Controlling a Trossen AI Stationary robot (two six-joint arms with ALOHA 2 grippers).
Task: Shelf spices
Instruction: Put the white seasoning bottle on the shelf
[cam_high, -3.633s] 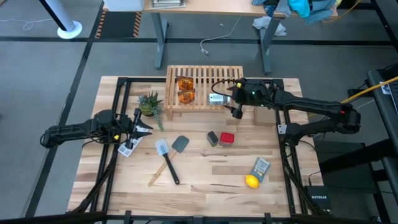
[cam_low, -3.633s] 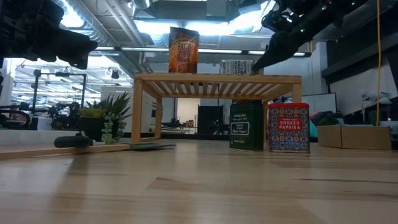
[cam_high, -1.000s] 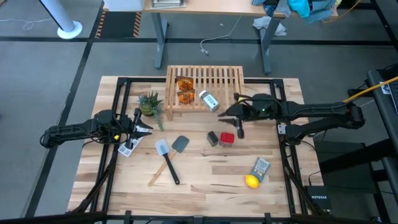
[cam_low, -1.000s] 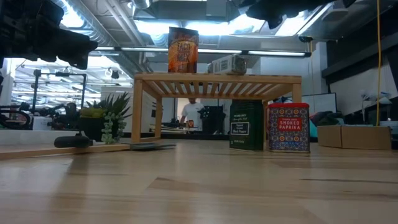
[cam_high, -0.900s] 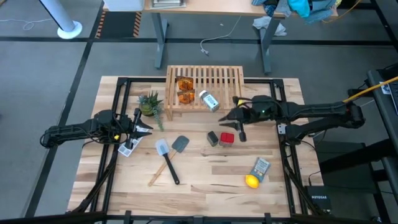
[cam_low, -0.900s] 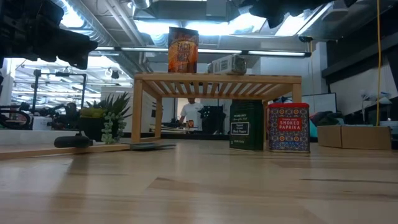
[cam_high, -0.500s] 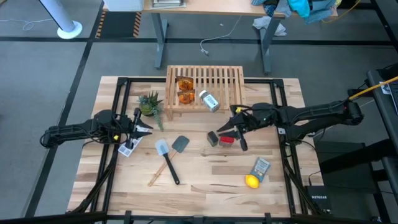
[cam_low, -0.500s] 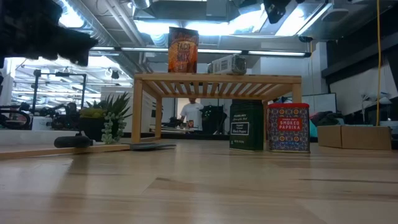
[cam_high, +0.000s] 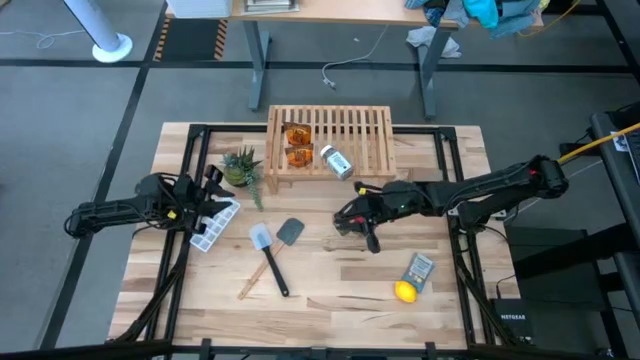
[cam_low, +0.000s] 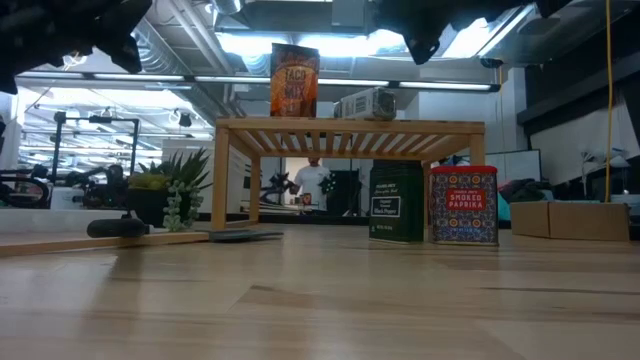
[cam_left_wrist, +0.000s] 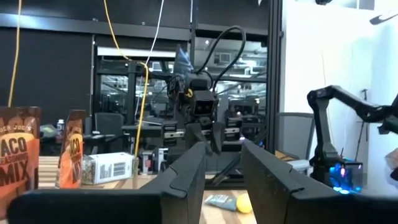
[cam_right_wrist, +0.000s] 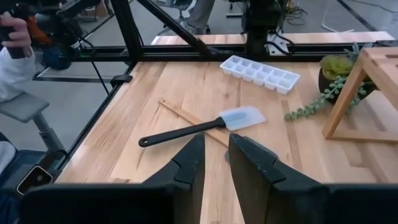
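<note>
High view: right gripper (cam_high: 352, 217) is seen high over the black box (cam_high: 343, 223) and red box (cam_high: 364, 222), both mostly covered by the arm. The wooden slatted shelf (cam_high: 372, 127) carries two amber packets (cam_high: 297, 145) and a clear white-capped bottle (cam_high: 335, 162) lying on its side. Left gripper (cam_high: 212, 192) is parked near the table's left edge, just beside a white ice tray (cam_high: 216, 226). A small potted plant (cam_high: 241, 166), two spatulas (cam_high: 272, 250), a grey-blue packet (cam_high: 419, 269) and a lemon (cam_high: 404, 291) are spread around.

Low view: both boxes stand upright on the planks beside the shelf's leg, black tin left of the red one; dark arm parts are cut off at the top edge.

Left wrist view: left fingers (cam_left_wrist: 189, 171) are seen with a narrow gap, nothing between them. Packets and bottle are visible beyond.

Right wrist view: right fingers (cam_right_wrist: 193, 160) are set close, a thin slot between, nothing gripped. Boxes aren't visible here; a spatula and ice tray lie ahead. A person's sleeve (cam_right_wrist: 12, 71) is cut off at the frame edge.
</note>
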